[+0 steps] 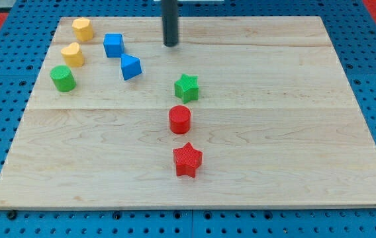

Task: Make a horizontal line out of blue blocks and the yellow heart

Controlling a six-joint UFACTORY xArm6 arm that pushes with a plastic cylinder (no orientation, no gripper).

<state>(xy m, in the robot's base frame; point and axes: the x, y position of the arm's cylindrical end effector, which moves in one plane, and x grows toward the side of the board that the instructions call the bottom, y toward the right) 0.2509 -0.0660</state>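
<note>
A blue cube (113,45) sits at the view's upper left. A blue angular block (130,67) lies just below and right of it. A yellow heart (73,54) is left of the blue blocks, with another yellow block (82,29) above it. My tip (171,44) rests on the board at the top centre, right of the blue cube and apart from it, touching no block.
A green cylinder (62,78) stands below the yellow heart. A green star (187,87), a red cylinder (180,119) and a red star (187,160) form a column near the centre. The wooden board (294,132) lies on a blue pegboard.
</note>
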